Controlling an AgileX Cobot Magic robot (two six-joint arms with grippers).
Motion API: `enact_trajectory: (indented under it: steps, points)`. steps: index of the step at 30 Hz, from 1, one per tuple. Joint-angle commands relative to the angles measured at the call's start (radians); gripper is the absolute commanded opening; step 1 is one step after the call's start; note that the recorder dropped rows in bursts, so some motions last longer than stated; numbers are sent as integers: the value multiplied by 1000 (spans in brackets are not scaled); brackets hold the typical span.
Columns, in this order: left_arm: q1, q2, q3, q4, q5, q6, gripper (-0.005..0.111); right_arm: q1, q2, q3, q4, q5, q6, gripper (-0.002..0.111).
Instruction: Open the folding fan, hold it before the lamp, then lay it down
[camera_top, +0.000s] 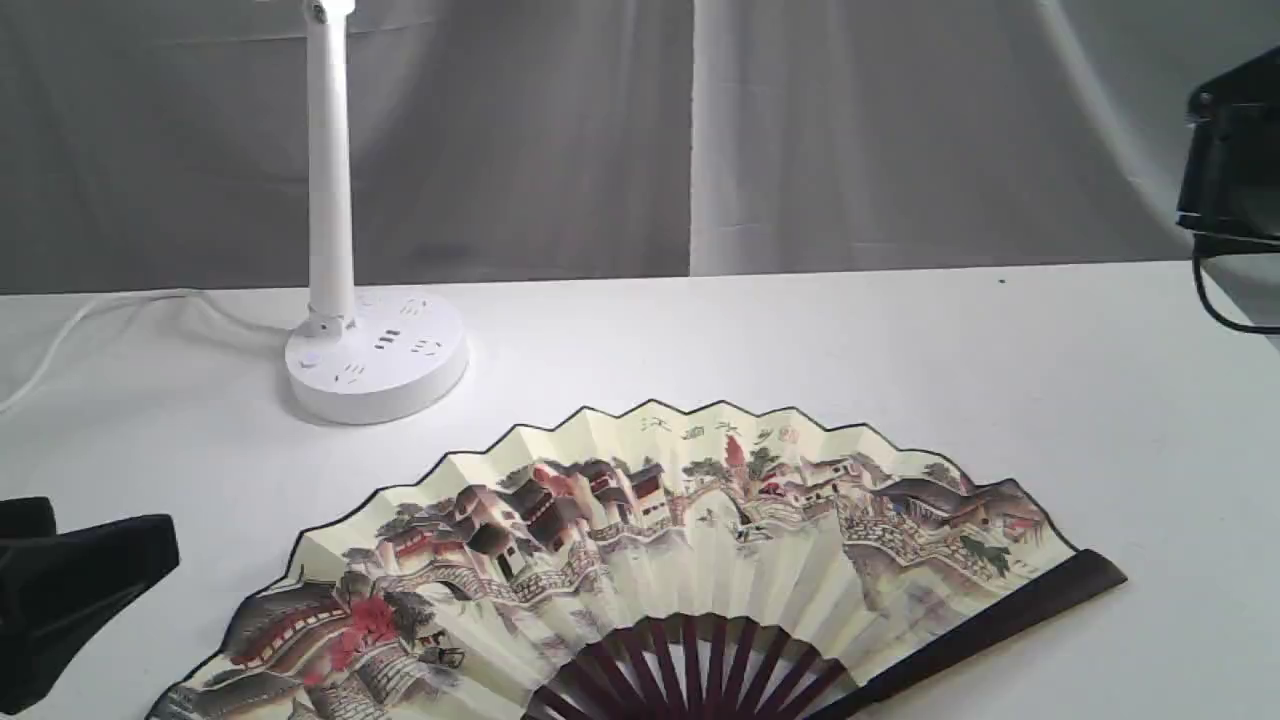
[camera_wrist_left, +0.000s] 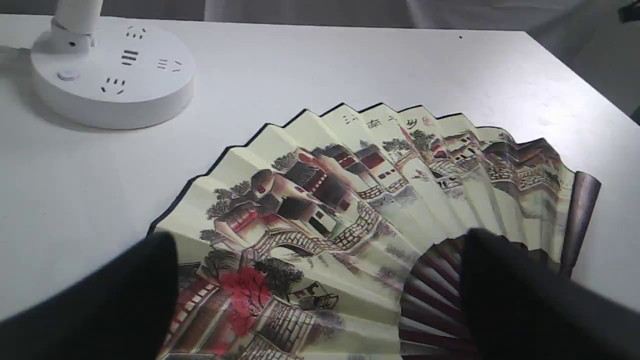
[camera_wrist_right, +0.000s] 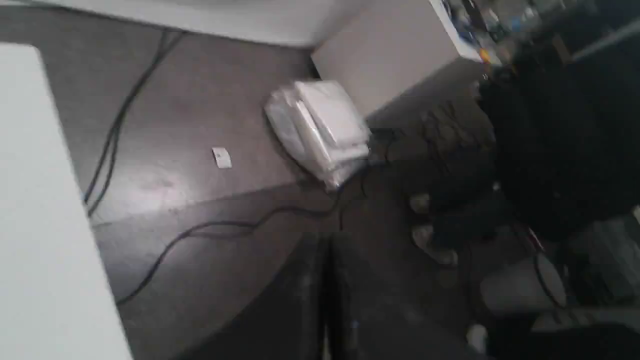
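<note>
Near the spread folding fan (camera_top: 640, 540), the left gripper (camera_wrist_left: 317, 242) gapes wide, holding nothing; the right gripper (camera_wrist_right: 326, 250) is pressed closed, empty.

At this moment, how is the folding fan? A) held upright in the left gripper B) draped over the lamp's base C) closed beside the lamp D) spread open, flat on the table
D: the folding fan lies spread on the table, apart from the lamp, and the left gripper is open, holding nothing.
</note>
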Motion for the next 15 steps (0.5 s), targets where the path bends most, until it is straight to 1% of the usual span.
enact_trajectory:
  steps: [1,8,10,13,15]
  points:
    - [2,-4,-1,0,8,4,76,-6,-16,-5,17,-23,-11,0]
    - [2,-4,-1,0,8,6,76,25,-16,-5,-55,-57,-11,0]
    - [2,-4,-1,0,8,6,76,35,-16,-5,-119,-70,-11,0]
    - [2,-4,-1,0,8,6,76,48,-16,-5,-270,-160,-11,0]
    - [2,-4,-1,0,8,1,76,48,-16,-5,-462,-252,-11,0]
